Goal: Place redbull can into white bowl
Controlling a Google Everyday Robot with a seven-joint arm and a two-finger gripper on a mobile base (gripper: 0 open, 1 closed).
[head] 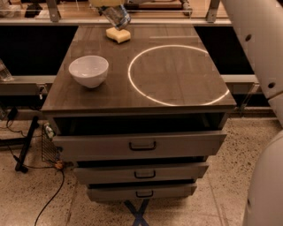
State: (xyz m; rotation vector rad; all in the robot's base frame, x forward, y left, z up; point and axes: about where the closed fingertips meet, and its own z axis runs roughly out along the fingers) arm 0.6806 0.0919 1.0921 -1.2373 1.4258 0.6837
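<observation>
The redbull can [118, 16], silver and blue, hangs tilted in the air at the top edge of the view, just above and behind the yellow sponge [118, 35]. My gripper [108, 4] is shut on its upper end and is mostly cut off by the frame's top. The white bowl [89, 70] stands upright and empty on the left side of the dark wooden table top [172, 70], in front of and left of the can. The can is well apart from the bowl.
A thin white circle [177, 75] is drawn on the table's right half. Three drawers [141, 145] stand partly pulled out below the top. My white arm [258, 48] fills the right edge. Cables and a metal stand [26, 145] lie on the floor at left.
</observation>
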